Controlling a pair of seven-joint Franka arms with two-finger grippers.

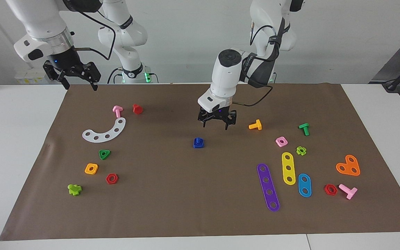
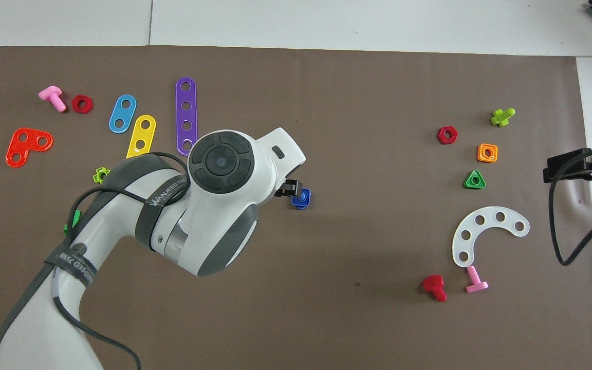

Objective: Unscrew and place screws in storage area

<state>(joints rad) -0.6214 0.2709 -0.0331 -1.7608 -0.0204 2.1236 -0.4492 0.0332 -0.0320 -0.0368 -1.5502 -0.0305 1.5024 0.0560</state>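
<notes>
Purple strip point(image 1: 268, 187) lies lower right of the facing view. Centre frame, the left claw point(image 1: 217, 119) hangs spread above the blue screw point(image 1: 198, 142); the right claw point(image 1: 72, 75), also spread, waits upper left.

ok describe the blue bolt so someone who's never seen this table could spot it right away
Start at the brown mat and go to its middle, just below the left gripper. The blue bolt stands there alone in a blue nut, the only dark-blue piece there; every other part lies toward the mat's ends.
</notes>
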